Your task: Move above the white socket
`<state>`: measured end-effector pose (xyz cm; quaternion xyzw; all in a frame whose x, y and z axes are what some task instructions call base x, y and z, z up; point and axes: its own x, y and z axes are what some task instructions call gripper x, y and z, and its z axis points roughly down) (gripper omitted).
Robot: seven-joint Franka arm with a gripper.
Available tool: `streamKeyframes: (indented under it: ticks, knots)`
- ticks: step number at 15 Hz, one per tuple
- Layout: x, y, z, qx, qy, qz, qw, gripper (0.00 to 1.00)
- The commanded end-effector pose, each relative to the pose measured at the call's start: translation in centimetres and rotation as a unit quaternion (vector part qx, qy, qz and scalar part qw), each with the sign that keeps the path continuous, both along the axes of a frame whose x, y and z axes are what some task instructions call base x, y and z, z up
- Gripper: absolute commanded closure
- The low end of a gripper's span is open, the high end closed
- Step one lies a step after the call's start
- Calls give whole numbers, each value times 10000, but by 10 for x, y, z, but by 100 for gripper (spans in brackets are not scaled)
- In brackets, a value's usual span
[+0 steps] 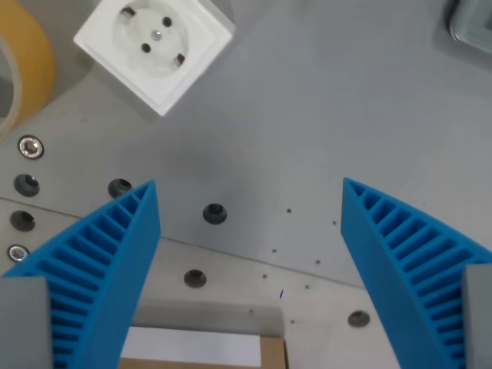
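Observation:
The white socket (155,46) is a square block with a round recess, two pin holes and a centre screw. It sits turned diagonally on the grey table at the top left of the wrist view. My gripper (250,188) is open and empty, its two blue ribbed fingers (108,261) spread wide at the bottom of the view. The socket lies beyond the fingertips and toward the wrist view's left, well apart from them.
A roll of yellow tape (23,65) lies at the left edge beside the socket. A grey metal object (473,23) shows at the top right corner. Several screw holes (214,214) dot the grey plate. A white and brown block (207,350) lies at the bottom centre.

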<state>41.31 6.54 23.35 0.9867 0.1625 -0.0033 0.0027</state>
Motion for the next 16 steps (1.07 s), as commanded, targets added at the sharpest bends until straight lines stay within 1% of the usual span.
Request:
streamKeyframes:
  ticks: [1, 3, 8, 16]
  knots:
    - [8, 9, -6, -39, -47, 1526, 9883, 0]
    - [11, 13, -11, -45, -47, 1834, 9830, 0]
    - [18, 27, -23, -58, -4, 2573, 9663, 0]
    - [30, 48, -45, -61, 5, 3363, 9417, 0]
